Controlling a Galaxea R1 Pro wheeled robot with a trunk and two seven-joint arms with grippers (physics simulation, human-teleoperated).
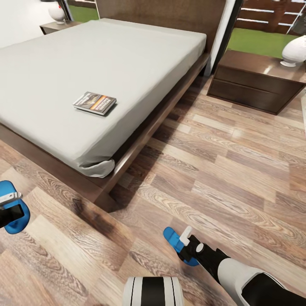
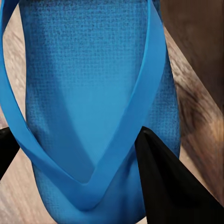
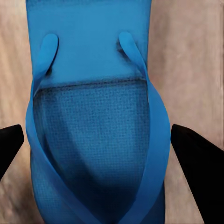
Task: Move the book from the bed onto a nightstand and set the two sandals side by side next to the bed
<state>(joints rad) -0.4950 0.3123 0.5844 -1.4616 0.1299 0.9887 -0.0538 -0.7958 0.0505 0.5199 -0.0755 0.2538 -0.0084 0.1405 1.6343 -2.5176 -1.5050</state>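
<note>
Left gripper (image 1: 8, 210) is gripping one sandal (image 1: 15, 212) at 8 o'clock; right gripper (image 1: 187, 246) is straddling the other sandal (image 1: 175, 242) at 5, jaws spread. Book (image 1: 94, 103) is lying on the bed (image 1: 85, 68). Risk: straps slipping, leaving the pair misaligned.

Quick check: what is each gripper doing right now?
Left gripper: closed on a blue sandal, one finger against its strap.
Right gripper: fingers either side of the other sandal; grip cannot be told.

A bedroom: bed (image 1: 63, 72), nightstand (image 1: 255, 83), plank floor (image 1: 221, 170)
</note>
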